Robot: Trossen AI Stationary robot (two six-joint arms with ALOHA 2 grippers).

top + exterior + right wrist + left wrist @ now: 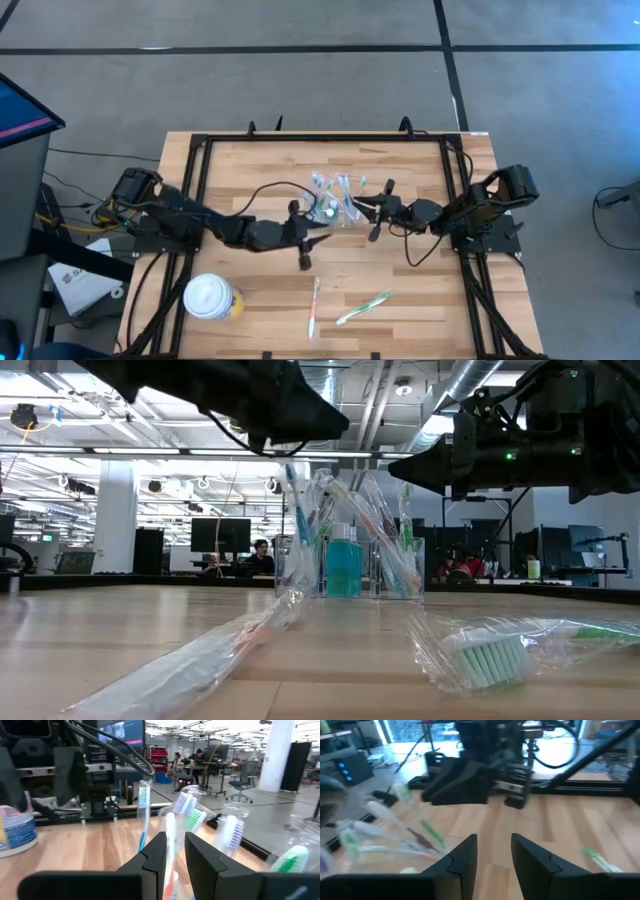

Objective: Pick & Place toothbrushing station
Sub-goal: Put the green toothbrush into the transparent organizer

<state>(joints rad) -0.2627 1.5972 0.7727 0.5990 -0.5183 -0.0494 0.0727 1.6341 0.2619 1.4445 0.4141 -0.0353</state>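
The left claw (305, 240) hangs released beside the toothbrushing station (335, 200); the right claw (360, 207) is slightly open beside a wrapped toothbrush (170, 845) there.

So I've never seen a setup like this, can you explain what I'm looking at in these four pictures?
It is a robot with two dark arms working at a wooden table. One picture looks straight down from above, one looks level across the table top, and the other two come from a camera on each arm's wrist.

In the middle of the table stands a clear holder full of wrapped toothbrushes. Near the front edge sit a yellow cup with a white lid and two loose wrapped toothbrushes.

Both arms reach in toward the holder. The left gripper is open and holds nothing. The right gripper is right at the holder, with a toothbrush handle just in front of it. I cannot tell whether it grips anything.
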